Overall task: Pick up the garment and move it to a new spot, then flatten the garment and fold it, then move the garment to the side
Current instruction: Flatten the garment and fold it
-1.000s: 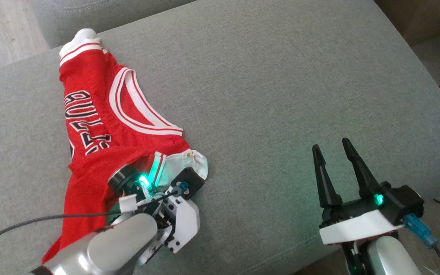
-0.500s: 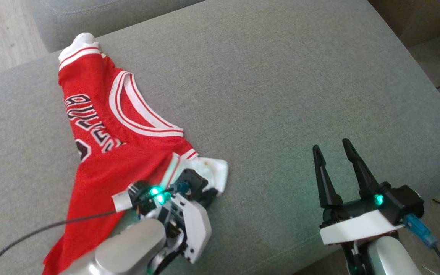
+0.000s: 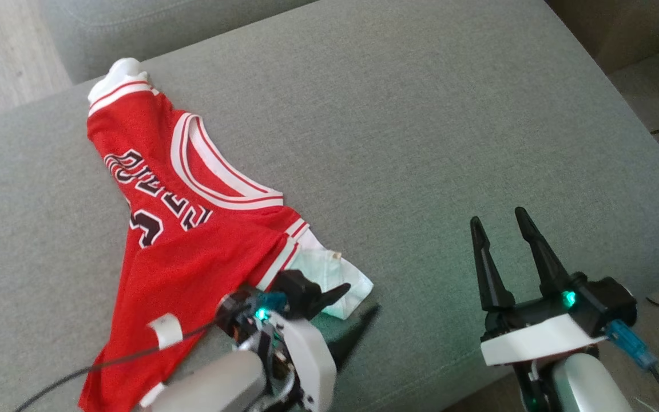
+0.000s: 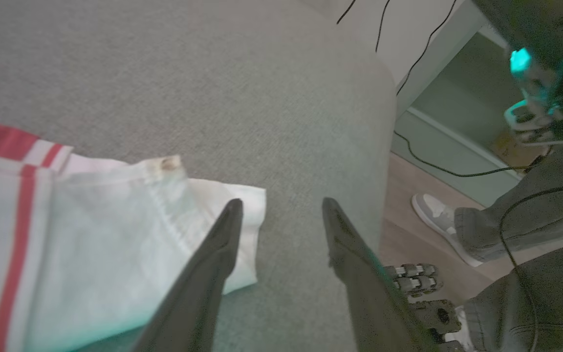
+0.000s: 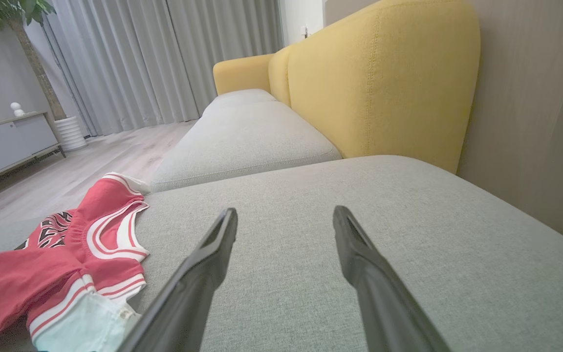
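The garment is a red jersey with white trim and dark lettering, lying spread on the grey sofa cushion at the left. Its white corner lies flat by my left gripper. That gripper is open, with one finger over the white cloth's edge and bare cushion between the two; in the left wrist view, the left gripper holds nothing. My right gripper stands open above bare cushion at the right, well apart from the jersey; the right wrist view shows the right gripper empty.
The cushion's right edge drops to a wooden floor with cables and a person's shoe. A yellow backrest rises behind the cushion. A second grey cushion lies beyond.
My left gripper was shut on the jersey's white corner and pulled it right and nearer, stretching the jersey out. It has now opened and the corner lies on the cushion. The right gripper has stayed still.
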